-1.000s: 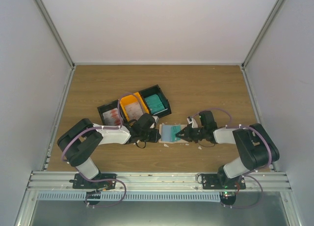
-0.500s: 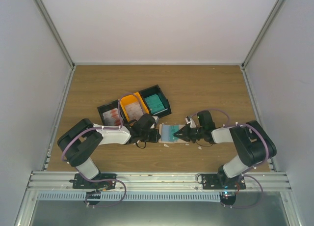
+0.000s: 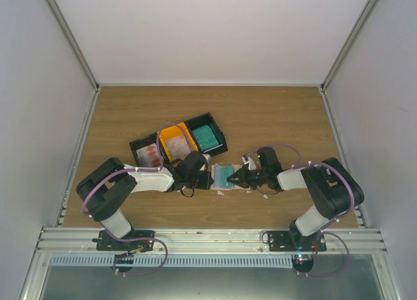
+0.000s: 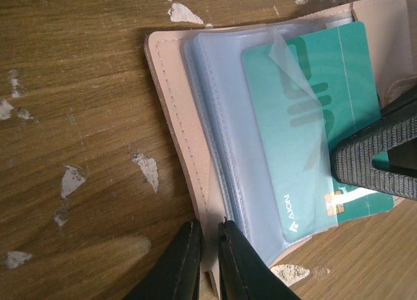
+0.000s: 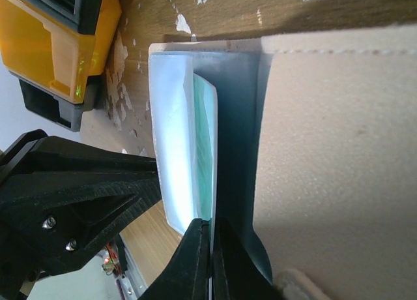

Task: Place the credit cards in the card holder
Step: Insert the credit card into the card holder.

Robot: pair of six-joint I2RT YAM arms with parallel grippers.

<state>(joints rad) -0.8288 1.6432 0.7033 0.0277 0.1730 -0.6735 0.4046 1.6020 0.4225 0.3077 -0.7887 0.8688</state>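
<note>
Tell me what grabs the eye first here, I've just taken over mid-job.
First is the open card holder at mid-table, flanked by both arms. The left pincer grips its beige edge, while the right pincer holds a teal card partly slid under a clear sleeve. Just behind, the black-orange-black bins stand out, with a teal stack in the right compartment.

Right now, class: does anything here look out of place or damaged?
The clear sleeve has a corner curled back over the teal card, which pokes out of the card holder. White flecks litter the table.
</note>
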